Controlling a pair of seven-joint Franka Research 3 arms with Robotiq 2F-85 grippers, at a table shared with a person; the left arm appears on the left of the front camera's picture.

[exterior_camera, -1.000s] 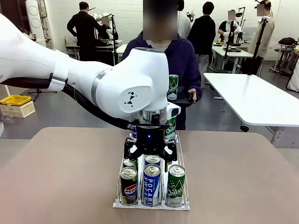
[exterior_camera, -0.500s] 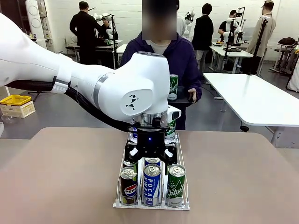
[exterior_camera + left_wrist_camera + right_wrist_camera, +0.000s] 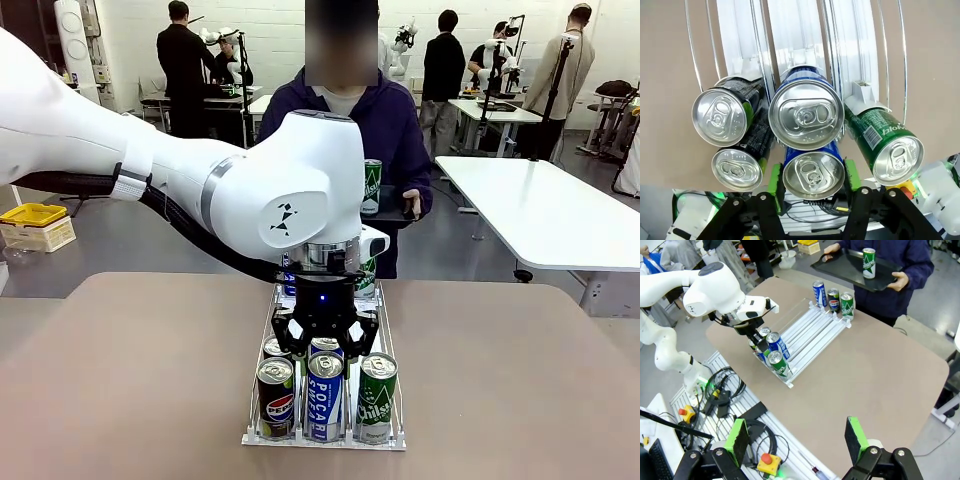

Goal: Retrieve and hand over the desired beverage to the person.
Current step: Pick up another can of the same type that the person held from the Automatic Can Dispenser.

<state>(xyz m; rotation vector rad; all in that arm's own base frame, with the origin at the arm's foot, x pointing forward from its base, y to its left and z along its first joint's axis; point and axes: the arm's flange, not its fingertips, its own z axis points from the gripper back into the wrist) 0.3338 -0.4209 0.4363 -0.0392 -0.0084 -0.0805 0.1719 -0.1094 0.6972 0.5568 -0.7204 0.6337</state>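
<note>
A clear wire rack (image 3: 262,437) holds cans in three lanes. At its near end stand a Pepsi can (image 3: 275,398), blue Pocari cans (image 3: 325,396) and a green Chilsung can (image 3: 376,398). My left gripper (image 3: 322,347) reaches straight down over the middle lane. Its green pads (image 3: 774,180) are on both sides of a blue can (image 3: 813,175), but it is not yet shut on that can. The person (image 3: 392,120) stands at the far side holding a black tray (image 3: 840,271) with a green can (image 3: 869,262) on it. My right gripper (image 3: 796,440) hangs open high above the table.
Three more cans (image 3: 833,299) stand at the rack's far end. Two black cans (image 3: 720,115) and a green can (image 3: 890,150) crowd close beside the one between the pads. The brown table (image 3: 520,380) is bare on both sides. Cables and an emergency button (image 3: 767,460) lie below the near edge.
The left gripper has sunk a little onto the middle lane, and its fingers have come partway together from wide open around the blue can. The right arm has not moved.
</note>
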